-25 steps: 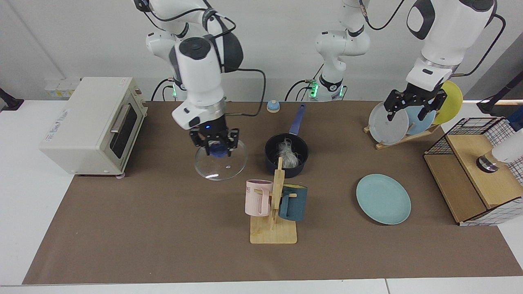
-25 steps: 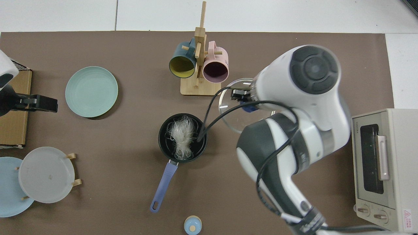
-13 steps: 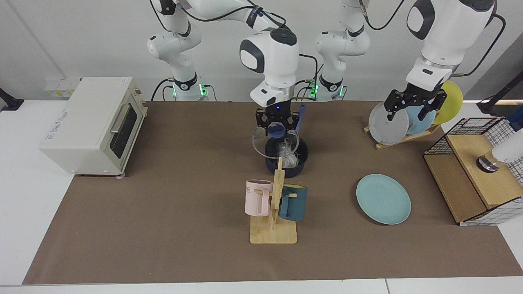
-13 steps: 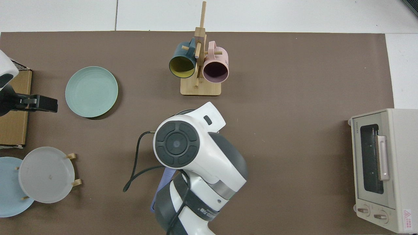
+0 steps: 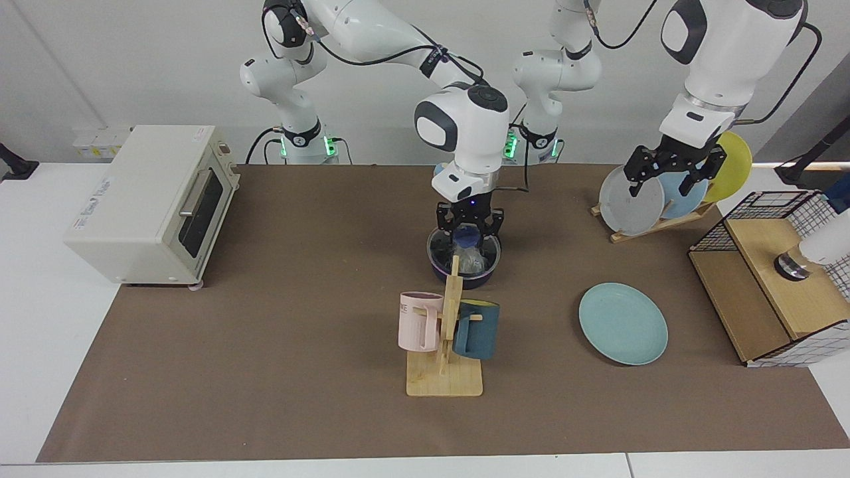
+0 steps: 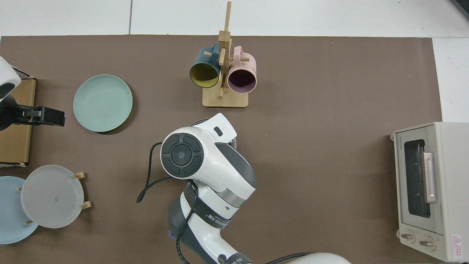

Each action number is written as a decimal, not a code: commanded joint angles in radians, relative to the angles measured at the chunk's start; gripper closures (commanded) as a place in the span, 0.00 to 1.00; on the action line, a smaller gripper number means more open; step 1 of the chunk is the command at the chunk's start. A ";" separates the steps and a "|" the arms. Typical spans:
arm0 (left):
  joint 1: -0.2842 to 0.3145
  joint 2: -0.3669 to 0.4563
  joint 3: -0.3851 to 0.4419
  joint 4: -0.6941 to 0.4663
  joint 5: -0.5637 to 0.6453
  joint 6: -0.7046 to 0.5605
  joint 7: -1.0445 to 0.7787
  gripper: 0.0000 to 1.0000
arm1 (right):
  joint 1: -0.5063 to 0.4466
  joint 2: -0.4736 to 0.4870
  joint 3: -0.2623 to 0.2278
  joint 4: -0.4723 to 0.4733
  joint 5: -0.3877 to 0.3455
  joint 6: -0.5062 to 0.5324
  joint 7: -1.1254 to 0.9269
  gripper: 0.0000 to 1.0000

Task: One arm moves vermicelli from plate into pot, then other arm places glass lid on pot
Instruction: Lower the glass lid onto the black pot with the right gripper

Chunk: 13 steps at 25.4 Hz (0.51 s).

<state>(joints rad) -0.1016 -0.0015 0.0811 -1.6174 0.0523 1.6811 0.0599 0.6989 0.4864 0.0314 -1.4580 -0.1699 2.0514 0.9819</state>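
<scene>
Right gripper (image 5: 469,229) is clamped on the blue knob of the glass lid (image 5: 463,244), which now looks to be sitting on, or just above, the rim of the navy saucepan (image 5: 463,273); seating can't be confirmed, since the mug tree (image 5: 446,332) blocks the near rim in the facing view and the arm covers the pot from above. Vermicelli (image 5: 473,261) is inside under the glass; the teal plate (image 5: 623,323) at the pot's 4 o'clock is bare. Left gripper (image 5: 674,169) waits by the plate rack (image 5: 654,222) at 2 o'clock, fingers spread, holding nothing. Risks, as I judge them: if the lid is off-centre, letting go would leave it tilted or let it slide off the rim; pressing down too far could shove the pot; a sideways retreat with the knob in hand drags the lid off. Versus half a second ago: then the lid hung tilted above the pot's far edge, now it's lower, level and centred. A second ago it was over bare mat at the pot's 9 o'clock. Left arm unchanged.
</scene>
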 commanded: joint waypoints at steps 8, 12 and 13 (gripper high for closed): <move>-0.013 -0.012 0.011 -0.001 0.003 -0.017 0.000 0.00 | -0.001 -0.009 0.012 -0.039 -0.006 0.059 0.004 1.00; -0.013 -0.012 0.009 -0.001 0.001 -0.017 0.000 0.00 | -0.001 -0.017 0.012 -0.048 -0.003 0.047 0.008 1.00; -0.013 -0.012 0.011 -0.001 0.001 -0.017 0.000 0.00 | 0.001 -0.017 0.012 -0.048 -0.003 0.044 0.009 1.00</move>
<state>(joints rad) -0.1016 -0.0015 0.0811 -1.6174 0.0523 1.6811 0.0599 0.7014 0.4871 0.0391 -1.4781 -0.1699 2.0849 0.9819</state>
